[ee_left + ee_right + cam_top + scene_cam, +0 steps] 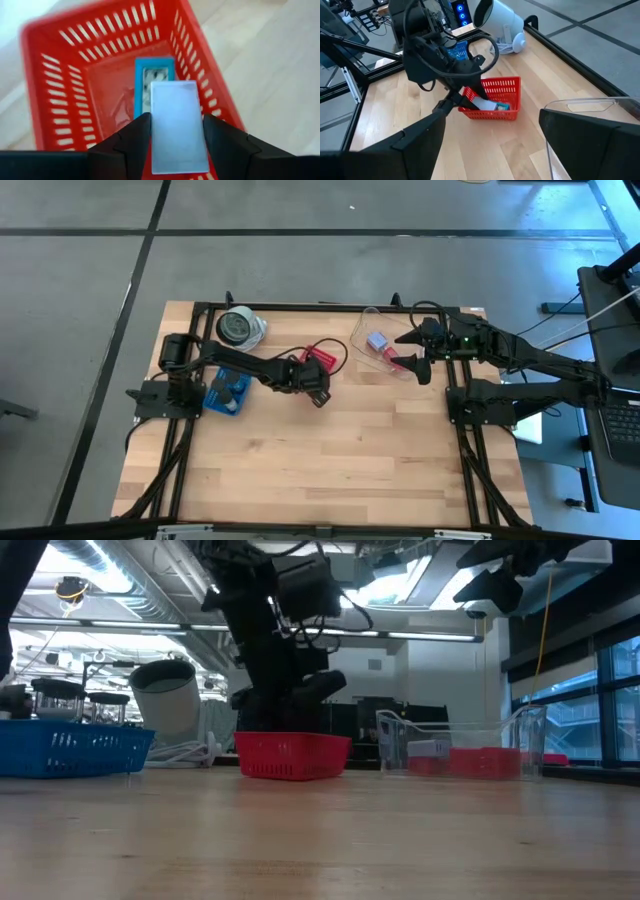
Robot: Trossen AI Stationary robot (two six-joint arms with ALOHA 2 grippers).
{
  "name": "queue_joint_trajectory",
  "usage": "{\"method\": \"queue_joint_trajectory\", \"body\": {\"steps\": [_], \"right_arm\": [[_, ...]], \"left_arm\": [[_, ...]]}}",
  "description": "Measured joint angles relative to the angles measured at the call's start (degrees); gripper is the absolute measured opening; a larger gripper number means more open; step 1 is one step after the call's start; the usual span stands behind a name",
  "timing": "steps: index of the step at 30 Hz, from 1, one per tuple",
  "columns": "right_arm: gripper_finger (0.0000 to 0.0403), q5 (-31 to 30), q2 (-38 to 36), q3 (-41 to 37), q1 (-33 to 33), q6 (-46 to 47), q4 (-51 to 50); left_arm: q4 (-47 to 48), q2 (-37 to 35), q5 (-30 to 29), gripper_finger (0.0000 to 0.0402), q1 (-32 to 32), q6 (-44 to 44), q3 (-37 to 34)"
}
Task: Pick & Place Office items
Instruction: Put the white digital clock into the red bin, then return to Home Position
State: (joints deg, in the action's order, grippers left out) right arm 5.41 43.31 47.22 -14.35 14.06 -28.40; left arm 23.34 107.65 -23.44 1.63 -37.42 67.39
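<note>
My left gripper (pixel 176 122) hangs over the red mesh basket (pixel 60 100), shut on a pale-blue rectangle (pixel 175 107). A teal-framed piece (pixel 154 67) lies flat on the basket floor below it. In the high view this gripper (pixel 316 380) is at the basket (pixel 322 357). My right gripper (pixel 492 127) is open and touches nothing; it hovers over the clear container (pixel 385 348), which holds a pale-blue item (pixel 377 341) and red ones (pixel 398 360). My left gripper pinches the pale-blue rectangle between its two fingers (pixel 137 132), which lie on its long side edges (pixel 152 120). The fingers come from above, pointing down into the basket. The rectangle is lifted clear of the basket floor, with its far end sticking out past the fingertips.
A blue tray (pixel 228 392) with dark items sits beside the left arm's base. A white round device (pixel 240 328) stands at the far left of the table. Bare wooden tabletop (pixel 340 450) spreads across the near half. The clear container (pixel 460 748) stands to the right of the basket (pixel 293 755).
</note>
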Motion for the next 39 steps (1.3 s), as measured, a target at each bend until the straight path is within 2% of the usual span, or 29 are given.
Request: {"method": "queue_joint_trajectory", "body": {"steps": [14, 19, 26, 29, 33, 39], "right_arm": [[0.0324, 0.03, 0.02, 0.0, 0.0, -0.02, -0.17], [0.0324, 0.15, 0.02, 0.0, 0.0, -0.85, -0.21], [0.0324, -0.17, -0.71, 0.0, -0.04, -5.88, 0.03], [0.0324, -3.35, -1.74, 0.0, 0.0, -6.9, 0.04], [0.0324, -6.99, -3.29, 0.0, 0.0, -7.45, -0.02], [0.0324, -5.56, -5.87, -0.13, 0.0, -9.57, 0.11]], "left_arm": [[14.35, -2.3, -3.8, 0.0178, -0.67, 3.1, 7.73], [17.51, -7.59, -6.75, 0.0168, -3.62, 3.16, 7.78], [23.1, -21.04, -18.0, 0.0167, -10.24, 1.67, 7.77], [27.2, -27.21, -23.61, 0.0168, -13.67, -1.41, 7.77], [35.31, -34.11, -31.0, 0.0166, -18.93, -8.9, 7.77], [50.27, -41.81, -40.33, 0.0161, -27.89, -23.02, 7.77]]}}
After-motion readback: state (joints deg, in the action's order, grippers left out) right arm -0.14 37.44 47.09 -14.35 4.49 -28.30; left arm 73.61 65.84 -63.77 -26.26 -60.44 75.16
